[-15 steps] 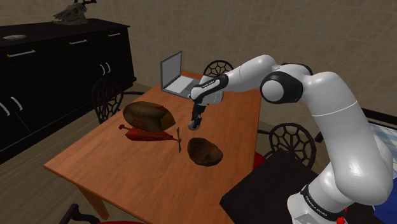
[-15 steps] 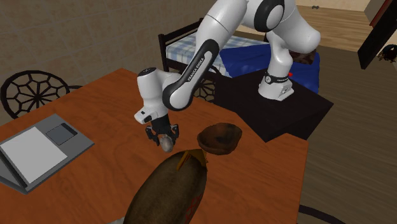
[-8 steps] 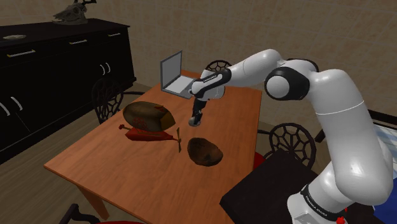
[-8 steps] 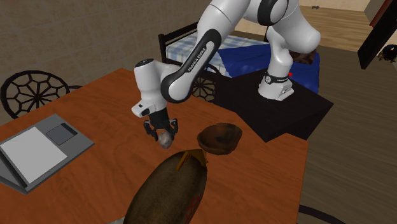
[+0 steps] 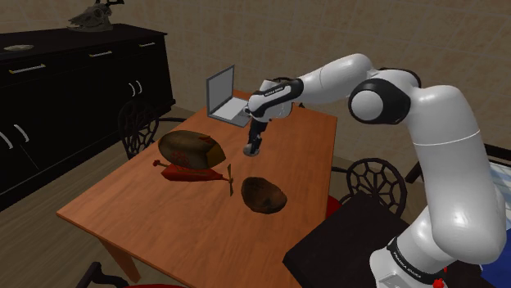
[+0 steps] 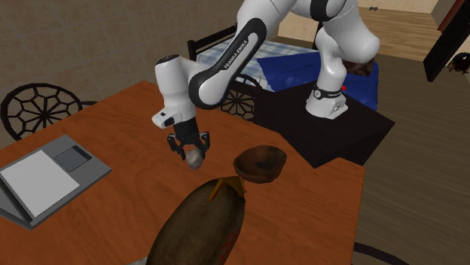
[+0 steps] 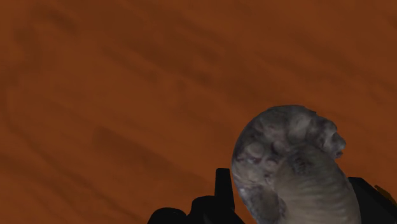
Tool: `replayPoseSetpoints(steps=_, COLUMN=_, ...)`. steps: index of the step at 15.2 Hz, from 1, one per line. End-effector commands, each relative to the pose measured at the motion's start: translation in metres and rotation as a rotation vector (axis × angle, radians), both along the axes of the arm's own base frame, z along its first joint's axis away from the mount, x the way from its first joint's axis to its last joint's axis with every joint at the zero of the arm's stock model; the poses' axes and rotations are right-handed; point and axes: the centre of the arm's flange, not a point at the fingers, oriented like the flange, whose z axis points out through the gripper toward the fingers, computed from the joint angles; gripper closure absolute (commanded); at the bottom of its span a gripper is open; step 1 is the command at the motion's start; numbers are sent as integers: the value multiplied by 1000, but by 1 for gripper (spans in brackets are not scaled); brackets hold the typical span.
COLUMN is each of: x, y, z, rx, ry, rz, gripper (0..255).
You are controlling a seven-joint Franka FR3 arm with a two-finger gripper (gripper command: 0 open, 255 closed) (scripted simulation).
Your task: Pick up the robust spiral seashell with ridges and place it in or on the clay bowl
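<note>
Change: over the last second the gripper (image 5: 253,148) has risen and drifted away from the bowl (image 5: 263,195), toward the laptop (image 5: 226,97). In the second exterior view it has slid up and to the left. The arm's forearm now reaches higher above the table (image 5: 156,217).
Claw: clenched on the shell (image 7: 289,167), as before, with a black finger (image 7: 222,186) against each side of it.
Shell: grey, ridged and coiled. It hangs in the gripper clear of the wood, up and to the shoulder view's left of the bowl.
Bowl: dark brown, standing on the table near the edge by the stand (image 5: 348,245), apart from the gripper.
Around: a brown loaf (image 5: 190,148) lies to the shoulder view's left of the gripper. A flat reddish thing (image 5: 193,173) with a thin upright stick lies between loaf and bowl, the stick just beside the bowl. Chairs (image 5: 137,127) with web backs ring the table, and a black sideboard (image 5: 74,82) stands along the wall.
In the way: in the second exterior view the loaf looms in front and its tip overlaps the bowl's near rim.
Wrist view: the shell's ridges and whorl show against plain orange-brown wood.
Second exterior view: a bed (image 6: 290,71) with blue covers stands behind the stand.
Shoulder view: a skull-like ornament (image 5: 94,15) sits on the sideboard.
</note>
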Motion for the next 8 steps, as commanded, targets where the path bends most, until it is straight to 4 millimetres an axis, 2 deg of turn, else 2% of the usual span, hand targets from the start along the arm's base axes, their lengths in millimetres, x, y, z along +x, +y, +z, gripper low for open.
replayPoseSetpoints(steps=1, x=0, y=1, z=11, rx=0, ry=0, rz=0, gripper=255)
replayPoseSetpoints(steps=8, x=0, y=1, z=48, rx=0, ry=0, rz=0, gripper=255)
